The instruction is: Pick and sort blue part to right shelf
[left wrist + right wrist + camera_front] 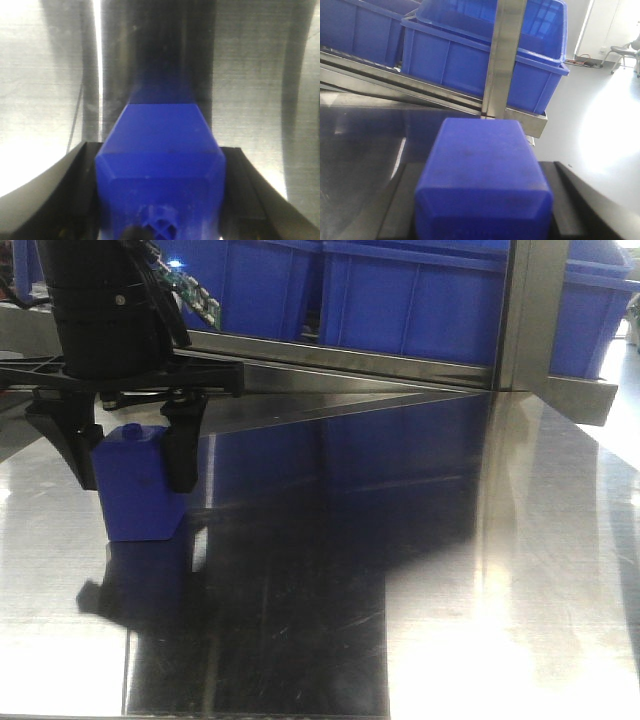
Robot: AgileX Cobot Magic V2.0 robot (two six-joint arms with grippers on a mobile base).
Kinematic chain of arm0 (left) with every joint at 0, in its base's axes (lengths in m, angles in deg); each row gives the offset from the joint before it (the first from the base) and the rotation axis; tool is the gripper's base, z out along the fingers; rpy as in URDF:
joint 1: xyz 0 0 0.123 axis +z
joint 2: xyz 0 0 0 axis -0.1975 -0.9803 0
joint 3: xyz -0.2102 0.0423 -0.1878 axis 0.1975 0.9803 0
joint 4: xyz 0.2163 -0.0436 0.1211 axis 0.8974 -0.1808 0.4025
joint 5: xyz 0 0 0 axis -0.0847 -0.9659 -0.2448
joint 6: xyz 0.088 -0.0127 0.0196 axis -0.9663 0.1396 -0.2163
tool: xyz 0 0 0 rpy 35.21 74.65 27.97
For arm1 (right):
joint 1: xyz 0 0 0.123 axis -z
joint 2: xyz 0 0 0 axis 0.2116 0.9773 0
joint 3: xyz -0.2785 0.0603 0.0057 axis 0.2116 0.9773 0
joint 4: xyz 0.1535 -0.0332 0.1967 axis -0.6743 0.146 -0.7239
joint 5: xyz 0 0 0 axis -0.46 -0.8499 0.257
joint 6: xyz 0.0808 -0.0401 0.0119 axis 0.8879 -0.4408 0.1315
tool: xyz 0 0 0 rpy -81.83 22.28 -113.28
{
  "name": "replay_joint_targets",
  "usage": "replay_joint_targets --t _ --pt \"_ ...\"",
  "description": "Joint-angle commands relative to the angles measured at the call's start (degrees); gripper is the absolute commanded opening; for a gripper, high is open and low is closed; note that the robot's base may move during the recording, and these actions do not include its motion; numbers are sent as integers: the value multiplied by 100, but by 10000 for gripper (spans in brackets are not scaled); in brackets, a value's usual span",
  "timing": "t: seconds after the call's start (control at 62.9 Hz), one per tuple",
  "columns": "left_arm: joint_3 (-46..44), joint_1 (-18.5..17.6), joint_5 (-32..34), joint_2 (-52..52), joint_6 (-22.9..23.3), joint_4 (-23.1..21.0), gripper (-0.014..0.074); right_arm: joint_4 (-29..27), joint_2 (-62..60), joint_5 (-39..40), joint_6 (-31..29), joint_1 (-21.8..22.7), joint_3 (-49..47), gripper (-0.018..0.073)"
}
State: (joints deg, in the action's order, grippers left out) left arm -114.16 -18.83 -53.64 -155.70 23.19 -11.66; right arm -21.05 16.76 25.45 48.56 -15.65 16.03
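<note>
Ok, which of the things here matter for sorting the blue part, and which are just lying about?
For the job:
blue part, between the fingers of the left gripper
shelf with blue bins, probably where it goes

Just about:
wider blue block, held by the right gripper
steel table
chair in the background

The left arm (pixel 105 310) hangs in the upper left of the frame, black wrist upright. Its tool (pixel 132 485) points straight down, both fingers (pixel 180 455) set against the sides of the blue part (pixel 135 505) (no gap shows in the wrist view). The right tool (pixel 477 167) is closed on a blue block (pixel 480 145), with black fingers (pixel 572 200) flanking it along the lower edge.
</note>
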Motion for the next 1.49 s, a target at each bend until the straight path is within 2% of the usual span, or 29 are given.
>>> replay_joint_targets --t 0.0,0.127,0.175,0.366,0.493,0.604,0.811,0.985,1.144,1.271,1.478 --pt "-183 21 -42 432 55 -21 320 6 47 509 -15 41 -165 398" --pt "-183 21 -42 756 -45 -21 296 6 47 509 -15 41 -165 398" --pt "-172 21 -42 914 -256 -37 288 6 47 509 -15 41 -165 398" --pt "164 44 317 1516 -1891 -624 251 6 47 509 -15 41 -165 398" --pt "775 102 1093 2017 -2987 -1284 230 6 47 509 -15 41 -165 398" --pt "1496 206 2078 2545 -3407 -1671 216 6 47 509 -15 41 -165 398" --pt "3044 480 4228 3816 -3420 -1700 207 6 47 509 -15 41 -165 398" --pt "3974 799 5241 4898 -3420 -1700 207 6 47 509 -15 41 -165 398" --pt "4444 1258 5463 5715 -3420 -1644 207 6 47 509 -15 41 -165 398" --pt "4660 1558 5463 6295 -3420 -1419 207 6 47 509 -15 41 -165 398" --pt "4852 1755 5449 7259 -3420 -1102 207 6 47 509 -15 41 -165 398"
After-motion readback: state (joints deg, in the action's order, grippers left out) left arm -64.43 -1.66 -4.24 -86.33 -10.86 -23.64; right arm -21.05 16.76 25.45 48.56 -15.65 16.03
